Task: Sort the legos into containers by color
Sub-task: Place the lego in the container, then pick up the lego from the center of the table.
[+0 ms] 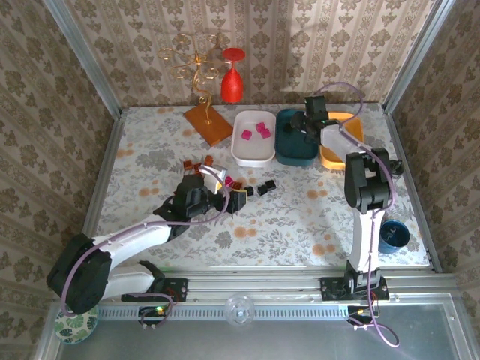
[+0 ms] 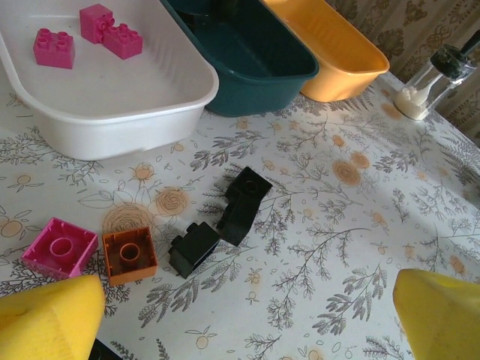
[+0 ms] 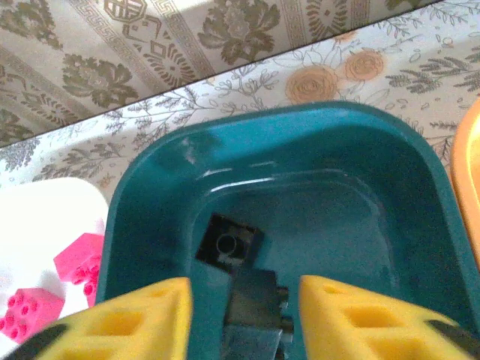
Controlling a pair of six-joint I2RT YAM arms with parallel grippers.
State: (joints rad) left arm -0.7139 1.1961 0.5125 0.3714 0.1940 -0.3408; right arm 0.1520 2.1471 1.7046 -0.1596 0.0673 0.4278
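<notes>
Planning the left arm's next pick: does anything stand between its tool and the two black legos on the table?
Nothing visible does. The black legos lie in the open ahead of the left tool; an orange lego and a pink lego sit beside them, not in between.

In the left wrist view the top edge cuts off the white tray (image 2: 112,124), the teal tray (image 2: 259,71) and the orange-yellow tray (image 2: 337,64), all toward 12 o'clock. In the right wrist view a grey block (image 3: 255,304) at 6 o'clock, between the fingers (image 3: 127,319) of the right end effector (image 3: 244,289), is blurred; whether a finger touches it I cannot tell. The bottom edge cuts these fingers
</notes>
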